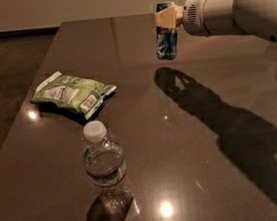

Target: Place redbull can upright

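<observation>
The redbull can is blue and silver and hangs upright in the air at the upper middle of the view, above the dark table. My gripper comes in from the right on a white arm and is shut on the can's upper part. The can's bottom end is clear of the table top, and its shadow lies on the table below and to the right.
A green snack bag lies on the table's left side. A clear water bottle with a white cap stands upright near the front. The table's left edge drops to a dark floor.
</observation>
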Tool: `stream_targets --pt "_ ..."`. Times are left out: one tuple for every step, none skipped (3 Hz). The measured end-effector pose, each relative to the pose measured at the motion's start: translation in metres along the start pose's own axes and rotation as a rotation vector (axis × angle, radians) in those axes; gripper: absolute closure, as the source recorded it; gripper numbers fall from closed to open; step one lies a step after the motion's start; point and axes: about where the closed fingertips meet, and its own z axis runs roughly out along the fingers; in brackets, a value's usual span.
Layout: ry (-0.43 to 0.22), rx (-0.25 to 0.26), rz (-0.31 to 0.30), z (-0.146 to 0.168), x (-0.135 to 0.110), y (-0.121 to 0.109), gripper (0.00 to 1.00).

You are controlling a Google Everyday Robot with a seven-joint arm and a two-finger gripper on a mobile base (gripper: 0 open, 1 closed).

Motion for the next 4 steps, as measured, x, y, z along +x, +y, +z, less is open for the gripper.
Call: stream_targets --pt "0.049 0.017 -0.013 -0.006 -0.007 -0.003 1.00" --pt "0.091 0.017 -0.037 -0.009 -0.016 -0.006 1.00" --pt "0.143 0.004 -0.084 -0.009 -0.025 -0.010 1.00" --pt "0.196 -0.011 -0.129 -0.009 -0.031 -0.013 1.00"
